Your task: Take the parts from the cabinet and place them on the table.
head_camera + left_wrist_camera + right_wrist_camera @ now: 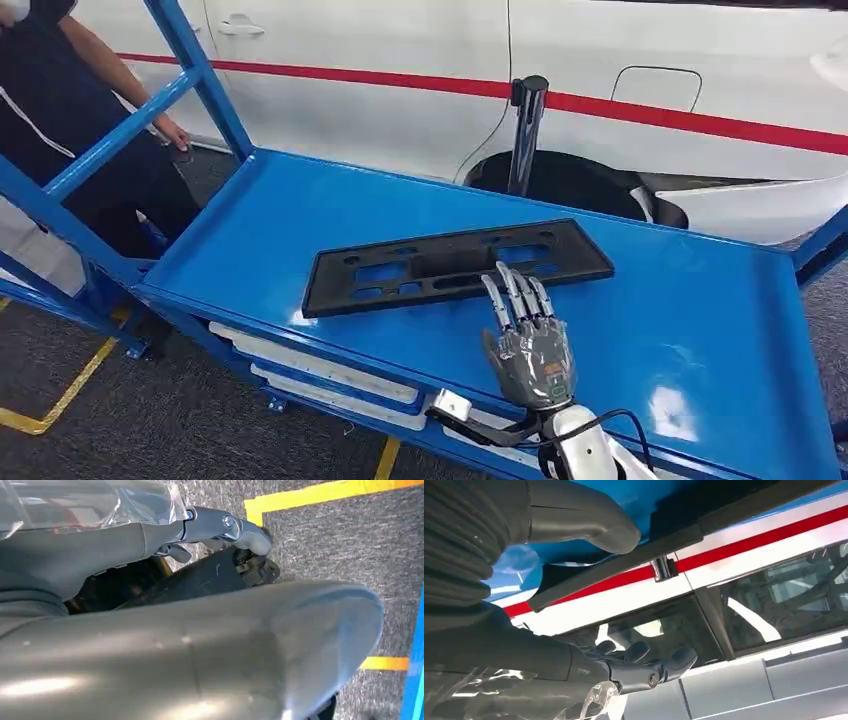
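Head view: black plate (455,265) lies flat, long axis left-right.

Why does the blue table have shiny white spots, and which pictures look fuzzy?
Head view: lamp glare on the glossy blue table, black part sharp. Left wrist view: near grey cover blurred and shiny. Right wrist view: right hand soft, car sharper.

Bright even light, white glare on the blue table (690,330); wrist views blurred close-up

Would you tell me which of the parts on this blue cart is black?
The flat slotted panel lying on the top shelf, just beyond the right hand; the parts stacked below are white.
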Available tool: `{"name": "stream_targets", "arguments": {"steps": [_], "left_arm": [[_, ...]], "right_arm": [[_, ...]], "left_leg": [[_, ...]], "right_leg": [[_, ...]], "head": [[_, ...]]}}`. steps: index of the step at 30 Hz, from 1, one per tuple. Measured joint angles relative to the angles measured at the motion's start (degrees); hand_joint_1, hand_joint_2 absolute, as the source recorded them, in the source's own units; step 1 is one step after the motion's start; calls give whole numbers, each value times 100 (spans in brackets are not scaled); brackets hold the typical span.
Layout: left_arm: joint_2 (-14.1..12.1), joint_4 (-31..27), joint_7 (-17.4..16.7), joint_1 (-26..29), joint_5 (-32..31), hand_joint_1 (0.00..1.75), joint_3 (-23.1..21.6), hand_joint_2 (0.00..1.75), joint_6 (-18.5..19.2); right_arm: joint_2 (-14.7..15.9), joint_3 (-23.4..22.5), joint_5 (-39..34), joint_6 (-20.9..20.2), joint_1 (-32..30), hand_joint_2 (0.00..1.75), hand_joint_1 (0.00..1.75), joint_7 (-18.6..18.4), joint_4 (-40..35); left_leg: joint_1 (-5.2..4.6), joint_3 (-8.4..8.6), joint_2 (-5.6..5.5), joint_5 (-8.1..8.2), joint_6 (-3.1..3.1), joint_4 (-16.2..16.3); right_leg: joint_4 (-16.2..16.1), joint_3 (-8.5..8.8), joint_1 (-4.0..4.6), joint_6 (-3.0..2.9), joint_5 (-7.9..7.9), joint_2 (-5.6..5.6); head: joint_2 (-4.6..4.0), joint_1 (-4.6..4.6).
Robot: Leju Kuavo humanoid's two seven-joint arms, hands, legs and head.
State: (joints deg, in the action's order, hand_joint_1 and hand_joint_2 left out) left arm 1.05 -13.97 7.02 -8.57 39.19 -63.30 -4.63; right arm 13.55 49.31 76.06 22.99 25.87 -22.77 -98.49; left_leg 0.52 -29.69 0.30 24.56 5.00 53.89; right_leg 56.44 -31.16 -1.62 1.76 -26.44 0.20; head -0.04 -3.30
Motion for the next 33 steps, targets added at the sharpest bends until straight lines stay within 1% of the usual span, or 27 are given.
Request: {"name": "stream_targets", "arguments": {"steps": [1,2,4,6,7,9,10,11,12,15,19,33], "left_arm": [[0,0,2,3,0,0,0,0,0],[0,0,11,3,0,0,2,0,0],[0,0,33,0,2,0,2,0,0],[0,0,46,1,0,0,0,0,0],[0,0,55,0,0,0,0,0,0],[0,0,66,0,0,0,2,0,-2],[0,0,68,0,0,0,0,0,0],[0,0,72,0,0,0,0,0,0],[0,0,72,-1,-2,0,0,0,0],[0,0,72,-2,-2,0,2,0,0],[0,0,72,-8,-13,0,2,0,4],[0,0,72,-14,-4,0,0,0,24]], "right_arm": [[0,0,9,-2,0,175,0,0,0],[-2,0,13,-2,-1,175,0,0,0],[-2,2,44,-2,0,175,0,-2,0],[-2,2,87,-2,0,175,0,-4,0],[-2,2,133,-2,0,175,0,-4,0],[-2,9,325,-52,1,175,0,2,0],[-2,11,437,-98,2,175,0,13,0],[-2,15,556,-147,3,175,0,17,4],[-2,33,681,-199,8,175,0,17,17],[-2,90,831,-267,12,175,0,17,59],[-9,153,1031,-446,56,175,0,33,127],[-11,243,1136,-804,205,175,0,50,280]], "left_leg": [[4,-2,0,-4,3,-4],[9,-2,0,-16,-16,-8],[23,-2,0,-60,-100,-19],[28,-1,0,-68,-145,-24],[32,-4,-1,-66,-200,-26],[45,-5,-1,-68,-362,-42],[49,-7,-1,-65,-412,-45],[50,-12,-1,-62,-440,-45],[50,-14,-1,-59,-454,-45],[44,-20,-1,-51,-478,-42],[27,-25,-2,-50,-477,-36],[23,-25,-3,-48,-474,-32]], "right_leg": [[1,-3,10,-9,2,0],[2,-5,21,-14,4,0],[5,-7,35,-15,4,1],[7,-14,42,-15,4,1],[8,-19,43,-15,4,1],[12,-29,46,-16,3,1],[13,-32,46,-16,3,1],[13,-35,46,-16,3,0],[13,-36,46,-16,3,0],[11,-36,38,-15,3,-4],[8,-36,20,-13,5,-11],[7,-38,13,-12,5,-13]], "head": [[0,0],[0,0],[0,0],[0,0],[0,0],[0,0],[0,0],[0,0],[0,0],[0,2],[0,0],[0,0]]}}
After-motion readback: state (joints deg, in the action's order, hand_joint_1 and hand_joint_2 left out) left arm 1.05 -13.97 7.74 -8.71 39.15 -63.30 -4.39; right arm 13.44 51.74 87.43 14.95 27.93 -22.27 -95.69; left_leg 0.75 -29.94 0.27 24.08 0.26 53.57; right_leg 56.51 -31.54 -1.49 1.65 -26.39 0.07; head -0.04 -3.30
